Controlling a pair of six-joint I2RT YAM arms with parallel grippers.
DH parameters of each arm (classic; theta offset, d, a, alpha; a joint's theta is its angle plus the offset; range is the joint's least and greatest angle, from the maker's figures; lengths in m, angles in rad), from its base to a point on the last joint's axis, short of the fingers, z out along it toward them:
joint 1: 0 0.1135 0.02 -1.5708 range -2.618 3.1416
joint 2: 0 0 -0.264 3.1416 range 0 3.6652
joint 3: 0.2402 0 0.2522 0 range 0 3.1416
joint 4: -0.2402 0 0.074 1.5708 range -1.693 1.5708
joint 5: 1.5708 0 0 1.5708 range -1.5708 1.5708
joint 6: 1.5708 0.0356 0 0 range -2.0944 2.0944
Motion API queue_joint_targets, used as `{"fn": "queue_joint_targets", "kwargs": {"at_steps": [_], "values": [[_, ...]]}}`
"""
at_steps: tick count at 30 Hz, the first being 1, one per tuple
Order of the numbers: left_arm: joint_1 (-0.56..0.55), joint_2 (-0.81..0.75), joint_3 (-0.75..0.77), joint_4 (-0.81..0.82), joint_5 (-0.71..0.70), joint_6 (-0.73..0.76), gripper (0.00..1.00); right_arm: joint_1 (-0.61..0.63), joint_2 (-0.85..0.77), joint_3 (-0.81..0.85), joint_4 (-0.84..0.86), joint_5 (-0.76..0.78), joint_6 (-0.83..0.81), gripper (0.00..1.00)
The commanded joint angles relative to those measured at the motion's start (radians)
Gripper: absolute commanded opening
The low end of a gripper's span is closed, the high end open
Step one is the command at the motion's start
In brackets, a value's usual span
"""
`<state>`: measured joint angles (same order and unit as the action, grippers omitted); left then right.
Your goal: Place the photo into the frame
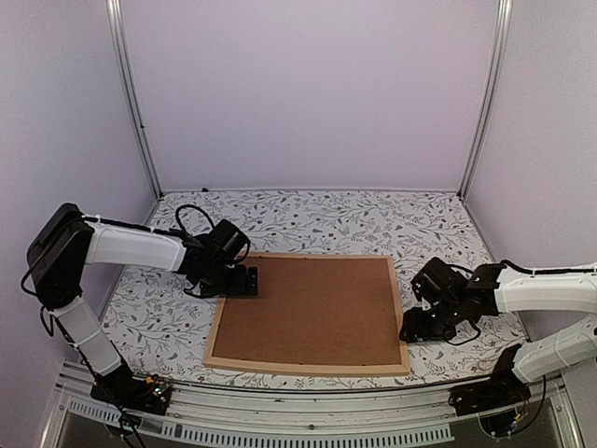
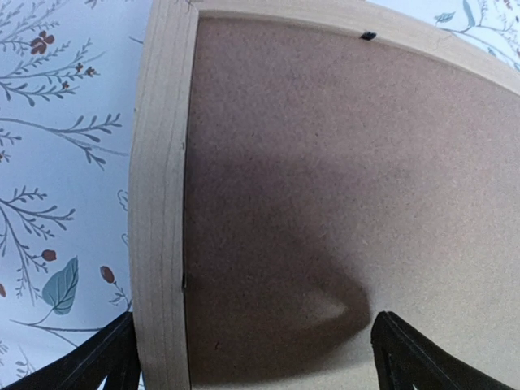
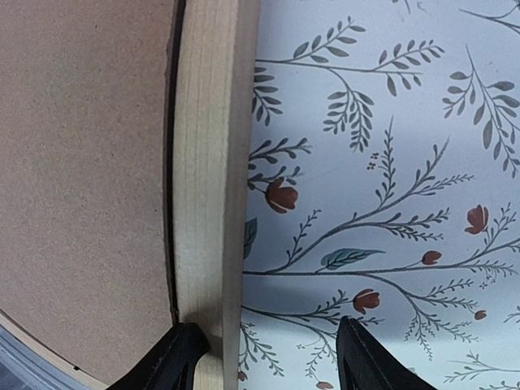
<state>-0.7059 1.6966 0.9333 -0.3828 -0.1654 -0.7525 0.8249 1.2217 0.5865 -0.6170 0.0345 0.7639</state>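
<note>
1. Frame (image 1: 308, 367) lies flat on the floral tablecloth (image 1: 373, 219), centre of the top view, with the brown backing board (image 1: 312, 310) filling it.
2. My left claw (image 1: 250, 280) is at the frame's upper-left corner, fingers (image 2: 101, 357) wide apart, straddling the left strip.
3. My right claw (image 1: 410, 331) is at the frame's lower-right edge, fingers apart: one at the strip, one over the cloth.

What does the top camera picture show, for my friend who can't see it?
A light wooden frame lies flat in the middle of a flowery table, filled with a plain brown backing board. The left pincer sits at its far left corner and the right pincer at its right edge, near the front.
</note>
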Motion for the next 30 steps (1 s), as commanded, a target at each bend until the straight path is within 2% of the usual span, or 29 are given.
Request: {"fn": "queue_joint_targets", "kwargs": {"at_steps": [1,12,19,23,30], "values": [[0.005,-0.007,-0.001,0.025,0.026,0.003,1.0,0.018,0.042,-0.009,0.043,-0.019,0.01,0.62],[-0.004,0.005,-0.101,0.147,0.144,-0.021,1.0,0.11,0.181,-0.001,0.121,-0.024,0.095,0.61],[-0.004,-0.012,-0.103,0.139,0.129,-0.003,1.0,0.114,0.25,0.02,0.12,0.003,0.1,0.61],[-0.007,-0.004,-0.103,0.156,0.168,0.001,1.0,0.116,0.277,0.048,0.12,-0.001,0.091,0.61],[-0.071,0.018,-0.106,0.228,0.244,-0.051,0.99,0.146,0.361,0.114,0.155,-0.018,0.089,0.61]]}}
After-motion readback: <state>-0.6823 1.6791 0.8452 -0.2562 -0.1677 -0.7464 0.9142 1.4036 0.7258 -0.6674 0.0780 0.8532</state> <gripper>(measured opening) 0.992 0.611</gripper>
